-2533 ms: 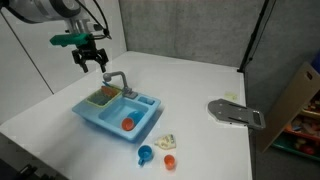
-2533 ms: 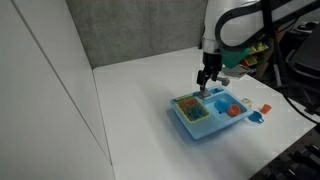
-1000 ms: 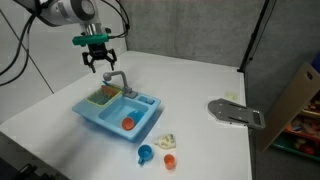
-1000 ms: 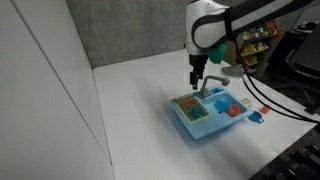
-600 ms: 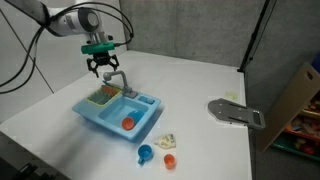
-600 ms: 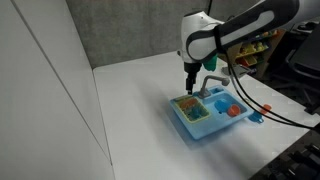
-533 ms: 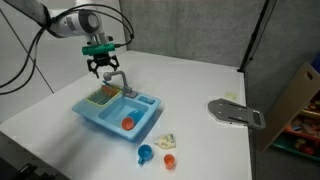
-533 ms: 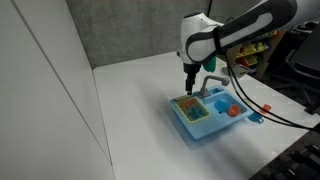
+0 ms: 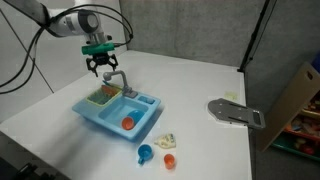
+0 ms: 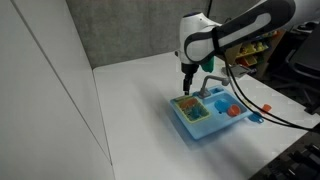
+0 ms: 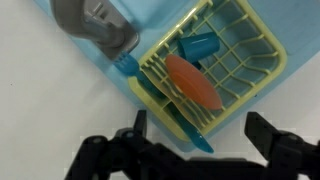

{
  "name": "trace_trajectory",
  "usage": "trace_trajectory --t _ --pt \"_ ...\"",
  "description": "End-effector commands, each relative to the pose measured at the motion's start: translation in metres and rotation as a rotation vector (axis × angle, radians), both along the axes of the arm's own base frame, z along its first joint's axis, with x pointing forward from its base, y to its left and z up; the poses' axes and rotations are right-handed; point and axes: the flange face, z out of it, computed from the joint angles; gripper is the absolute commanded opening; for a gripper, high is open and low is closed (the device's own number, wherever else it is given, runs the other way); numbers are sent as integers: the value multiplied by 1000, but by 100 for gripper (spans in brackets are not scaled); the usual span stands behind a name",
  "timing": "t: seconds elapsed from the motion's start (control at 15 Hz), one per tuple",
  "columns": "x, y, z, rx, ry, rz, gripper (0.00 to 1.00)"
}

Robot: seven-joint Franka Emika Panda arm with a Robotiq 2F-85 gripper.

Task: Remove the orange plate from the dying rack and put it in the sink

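Note:
The orange plate [image 11: 193, 82] stands on edge between the slats of the yellow-green dying rack [image 11: 243, 62], beside a blue cup [image 11: 198, 46]. The rack fills one end compartment of the light blue sink [image 9: 143, 125] [image 10: 212, 125] [image 11: 98, 68]. In both exterior views the rack [image 9: 100, 97] [image 10: 188, 106] lies just under my gripper [image 9: 102, 67] [image 10: 187, 84]. The gripper [image 11: 203, 135] hovers above the rack's edge, open and empty, touching nothing. Its dark fingers [image 11: 268, 132] stand wide to either side of the rack's corner.
A grey faucet [image 9: 118, 80] [image 11: 95, 25] rises beside the rack, close to the gripper. A red-orange cup [image 9: 127, 123] lies in the basin. A blue utensil [image 11: 198, 143] pokes out over the rack's edge. A blue cup [image 9: 146, 153], an orange cup [image 9: 169, 160] and a grey metal plate [image 9: 237, 112] lie on the white table.
Over the last second the gripper came down and moved toward the rack and faucet. In the last half second it has held still, open throughout.

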Motion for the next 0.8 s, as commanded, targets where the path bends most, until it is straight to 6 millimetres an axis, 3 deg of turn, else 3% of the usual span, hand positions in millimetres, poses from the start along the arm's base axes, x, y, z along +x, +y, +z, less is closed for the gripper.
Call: trace_trajectory --t 0.0,0.73 --pt "-2 -8 -1 11 -6 -3 100" --pt "-15 -30 -19 55 -15 40 100"
